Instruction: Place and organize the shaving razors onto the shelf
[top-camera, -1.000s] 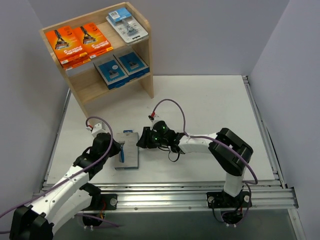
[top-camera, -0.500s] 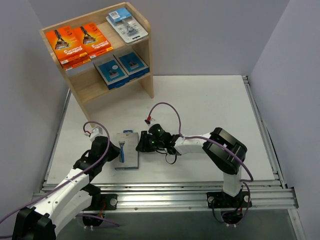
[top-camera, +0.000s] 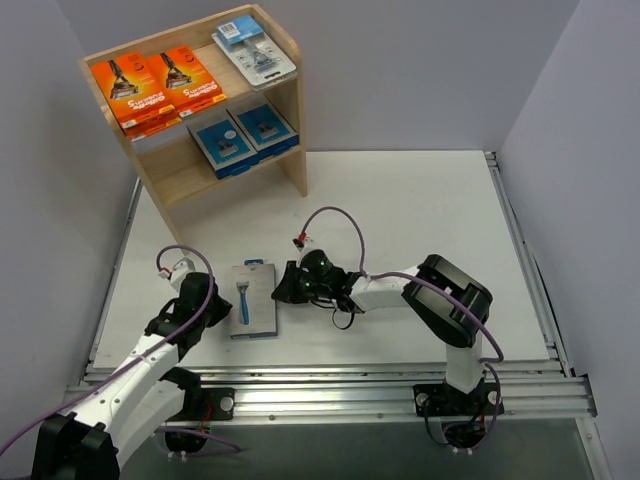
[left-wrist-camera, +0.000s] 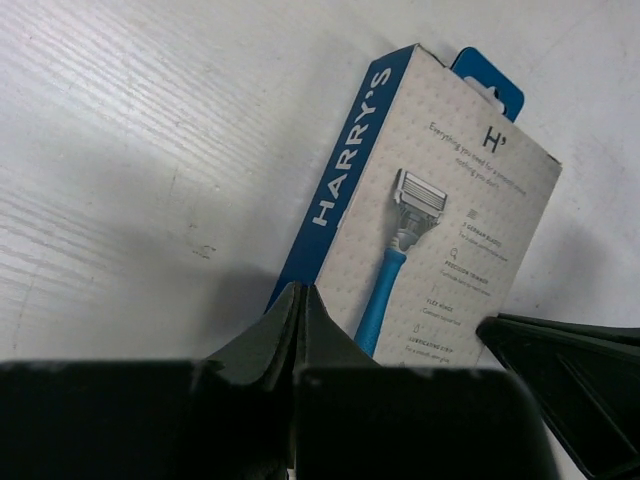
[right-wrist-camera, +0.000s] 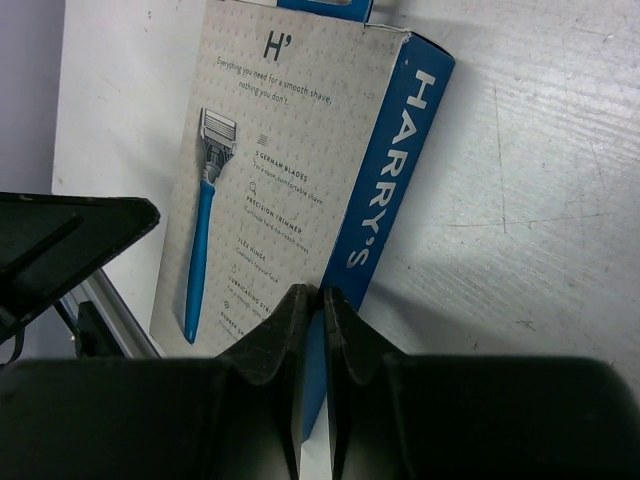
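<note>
One of the shaving razors, a grey-and-blue box (top-camera: 252, 298) picturing a blue razor, lies flat on the table between my arms. My left gripper (top-camera: 214, 303) is shut and empty just off the box's left side; in the left wrist view its tips (left-wrist-camera: 298, 292) sit by the blue side of the box (left-wrist-camera: 440, 210). My right gripper (top-camera: 280, 287) is nearly shut, its tips (right-wrist-camera: 321, 296) pinching the box's (right-wrist-camera: 270, 170) right blue edge. The shelf (top-camera: 185, 178) stands at the back left.
The shelf's top tier holds two orange packs (top-camera: 125, 88) (top-camera: 190, 75) and a clear blister pack (top-camera: 255, 50). Two grey-and-blue boxes (top-camera: 222, 145) (top-camera: 265, 125) lie on the lower tier. Metal rails (top-camera: 350, 385) run along the table's near edge and sides.
My left gripper has drawn back to the left, off the box. My right gripper has closed and slid in against the box's right edge. The box has barely shifted.
</note>
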